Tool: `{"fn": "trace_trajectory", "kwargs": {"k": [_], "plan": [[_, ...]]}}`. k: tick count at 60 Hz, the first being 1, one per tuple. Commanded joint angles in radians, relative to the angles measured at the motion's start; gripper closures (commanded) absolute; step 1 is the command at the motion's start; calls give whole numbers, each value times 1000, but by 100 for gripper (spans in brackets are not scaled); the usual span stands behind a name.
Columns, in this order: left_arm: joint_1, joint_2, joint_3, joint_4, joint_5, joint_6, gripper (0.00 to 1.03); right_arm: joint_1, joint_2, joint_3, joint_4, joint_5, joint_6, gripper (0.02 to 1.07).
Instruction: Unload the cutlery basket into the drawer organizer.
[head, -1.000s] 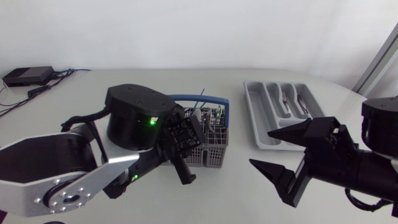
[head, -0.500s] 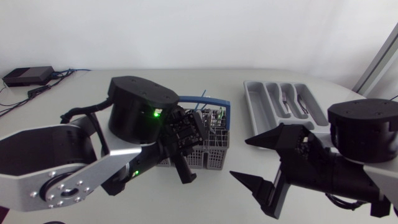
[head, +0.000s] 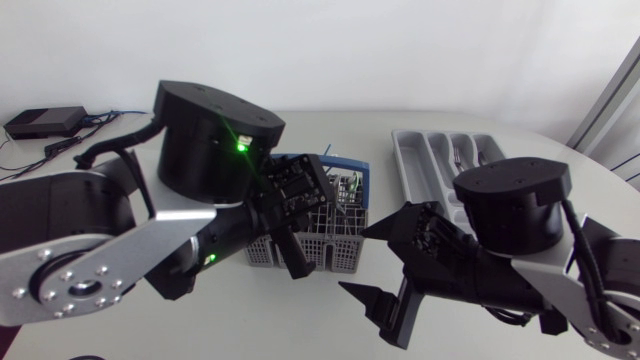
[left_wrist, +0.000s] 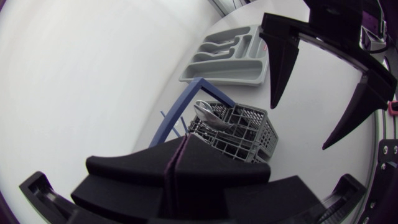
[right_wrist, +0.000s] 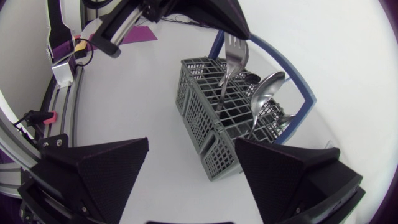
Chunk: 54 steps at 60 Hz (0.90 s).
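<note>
Head view: the cutlery basket (head: 335, 252) stands on the tabletop (head: 330, 125), with a fork (right_wrist: 234, 50) and a spoon (right_wrist: 268, 90) upright inside it. The left tool (left_wrist: 185, 144), fingers pressed together, hangs just above the basket, its tip at the fork's tines; whether it pinches them I cannot tell. The right tool (head: 353, 260) gapes wide just beside the basket. The drawer organizer (head: 412, 175) lies apart from the basket, on the right arm's side.

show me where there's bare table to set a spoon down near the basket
Bare white table lies beyond the grey mesh cutlery basket, and a strip runs between it and the grey plastic drawer organizer. Crowded in front of the basket: the shut left pincer and open right pincer sit there.
</note>
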Motion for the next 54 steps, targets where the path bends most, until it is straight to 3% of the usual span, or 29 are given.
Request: {"fn": "trace_trajectory", "kwargs": {"k": [1, 14, 54], "plan": [[4, -43, 58, -17, -34, 33, 100, 12, 32, 24, 21, 8, -11, 7], [-2, -84, 85, -62, -49, 48, 100, 12, 89, 35, 56, 9, -14, 7], [-48, -125, 81, -45, -176, 131, 100, 18, 198, 95, 88, 38, -32, 7]]}}
